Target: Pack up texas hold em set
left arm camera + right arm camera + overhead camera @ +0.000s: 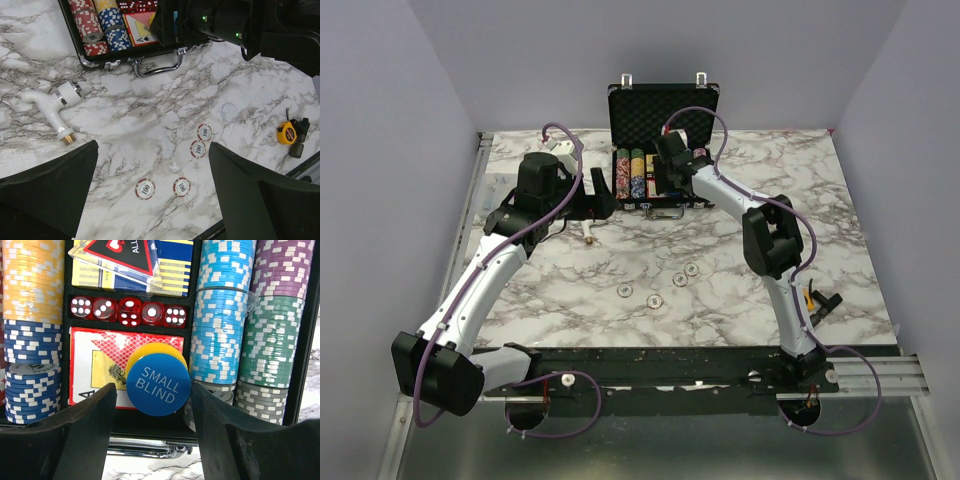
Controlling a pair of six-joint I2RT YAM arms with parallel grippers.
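Note:
The black briefcase [660,110] stands open at the back of the table, holding multicoloured chip rows [220,305], several red dice [127,311] and the red card box [95,362]. A blue "SMALL BLIND" disc [157,384] lies on a yellow disc [155,351] on top of the card box. My right gripper [152,407] is open over the case's front edge, with the blue disc between its fingers. Several red-and-white 100 chips [181,187] lie loose on the marble. My left gripper [152,200] is open and empty above them. A faint whitish disc [228,111] lies nearby.
A white plastic elbow piece [52,107] lies left of the case's handle [157,62]. A yellow-and-black tape measure [287,134] sits at the right near the table's front edge. The right arm [235,22] reaches over the case. The loose chips also show in the top view [655,299].

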